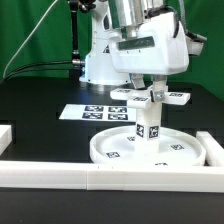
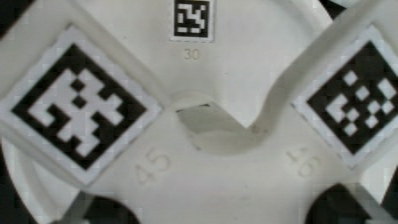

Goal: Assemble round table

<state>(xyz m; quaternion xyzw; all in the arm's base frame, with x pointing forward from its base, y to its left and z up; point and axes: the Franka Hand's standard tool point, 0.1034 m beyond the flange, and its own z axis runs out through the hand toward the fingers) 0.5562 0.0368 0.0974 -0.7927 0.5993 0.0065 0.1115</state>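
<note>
The large rimmed round disc [image 1: 112,150] lies flat on the black table near the front rail. The short thick leg [image 1: 147,126] stands upright on its middle, tags showing. My gripper [image 1: 148,92] is shut on the flat cross-shaped piece [image 1: 176,98] and holds it level right at the leg's top; I cannot tell whether they touch. In the wrist view the cross-shaped piece [image 2: 196,150] fills most of the picture with its tags, and my dark fingertips [image 2: 93,208] show at both lower corners, my gripper [image 2: 222,210] closed across it. The leg is hidden there, but the disc shows behind the piece.
The marker board [image 1: 88,112] lies flat behind the disc, toward the exterior view's left. White border rails run along the front [image 1: 100,180], the left [image 1: 8,135] and the right [image 1: 214,148]. The robot's base [image 1: 100,60] stands behind.
</note>
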